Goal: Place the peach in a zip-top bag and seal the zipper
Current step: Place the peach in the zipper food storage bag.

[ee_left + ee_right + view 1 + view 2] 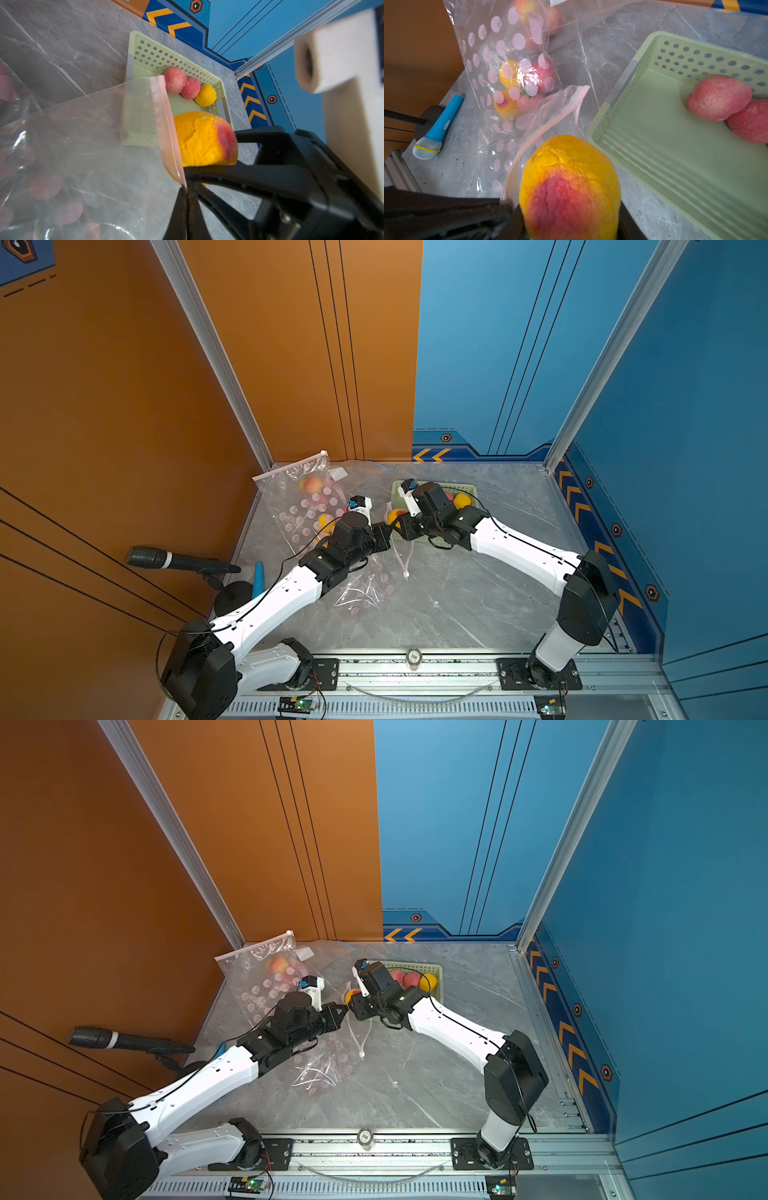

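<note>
The peach (pixel 204 139) sits clamped between the right fingers (pixel 209 173). They are part-way apart, one black finger on either side of the fruit, whose yellow body and red blush show in both wrist views. We see it off the surface (pixel 457 593), just outside the basket (pixel 133 41) at the corner nearest the left arm.

The left fingers (pixel 185 209) are pressed fully together on the pink zipper strip (pixel 166 124) of the zip-top bag (pixel 93 145), pinching its edge and holding that side of the mouth up. The peach is at this mouth, touching or almost touching the strip. In the left wrist view a little of the fruit's lower edge shows through the clear film. We cannot tell how far inside it is. The rest of the bag trails away from the basket, down onto the surface under the left arm.

Inside the basket, against its far wall, lie two pink peaches (pixel 175 80) and a yellow one (pixel 205 95), touching one another.

Farther from the basket, beyond the held bag, a dotted bag (pixel 500 62) holds several more peaches. Farther still from the basket lie a blue toy microphone (pixel 438 128) and a black microphone (pixel 166 559) on its stand.
</note>
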Available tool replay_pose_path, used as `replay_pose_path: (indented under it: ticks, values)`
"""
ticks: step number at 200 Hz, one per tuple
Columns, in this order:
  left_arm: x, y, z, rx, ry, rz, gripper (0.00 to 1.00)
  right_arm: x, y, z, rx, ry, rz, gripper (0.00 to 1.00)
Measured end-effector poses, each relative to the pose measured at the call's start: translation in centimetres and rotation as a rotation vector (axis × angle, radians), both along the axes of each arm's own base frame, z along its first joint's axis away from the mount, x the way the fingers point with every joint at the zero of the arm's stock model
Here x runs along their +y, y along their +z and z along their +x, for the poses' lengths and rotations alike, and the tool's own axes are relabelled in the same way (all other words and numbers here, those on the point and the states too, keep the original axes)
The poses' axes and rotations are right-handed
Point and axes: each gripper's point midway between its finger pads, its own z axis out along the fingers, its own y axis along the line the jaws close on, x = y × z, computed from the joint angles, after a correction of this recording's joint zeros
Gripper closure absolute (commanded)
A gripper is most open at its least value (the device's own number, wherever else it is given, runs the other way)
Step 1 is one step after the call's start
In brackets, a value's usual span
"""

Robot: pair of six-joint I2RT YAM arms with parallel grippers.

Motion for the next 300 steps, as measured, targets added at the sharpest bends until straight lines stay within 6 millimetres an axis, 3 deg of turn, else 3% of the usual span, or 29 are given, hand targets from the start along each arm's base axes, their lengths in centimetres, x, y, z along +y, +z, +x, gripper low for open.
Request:
replay_pose_path:
  ticks: [37,61,90,114,144,178,207,238,300]
  values:
    - [0.0,0.8,0.3,-0.017,0.006,-0.011,1.0,0.3,-1.2,-1.1,-0.01,0.012,-0.052,0.64]
    - [-0.1,1.4,0.5,-0.034,0.005,-0.023,1.0,0.5,-2.0,-2.2,-0.008,0.04,-0.093,0.52]
    - [-0.3,2.2,0.6,-0.048,-0.001,-0.036,1.0,0.4,-2.4,-2.7,-0.013,0.068,-0.129,0.29]
    - [-0.5,2.5,0.6,-0.054,-0.005,-0.043,1.0,0.2,-2.4,-2.6,-0.021,0.072,-0.137,0.21]
    - [-0.5,2.5,0.6,-0.048,-0.008,-0.05,1.0,-0.4,-1.4,-2.7,-0.041,0.067,-0.131,0.2]
    - [-0.7,2.3,0.6,-0.034,-0.01,-0.057,1.0,-2.0,1.9,-2.1,-0.094,0.013,-0.083,0.26]
    - [-0.8,1.7,0.7,-0.016,-0.011,-0.056,1.0,-6.2,3.9,1.4,-0.114,-0.16,-0.037,0.3]
    - [-1.0,1.4,0.7,-0.007,-0.017,-0.053,1.0,-10.7,2.2,7.1,-0.092,-0.345,-0.082,0.28]
    - [-1.4,0.5,0.7,0.019,-0.031,-0.05,1.0,-10.0,-4.8,14.5,-0.05,-0.411,-0.23,0.26]
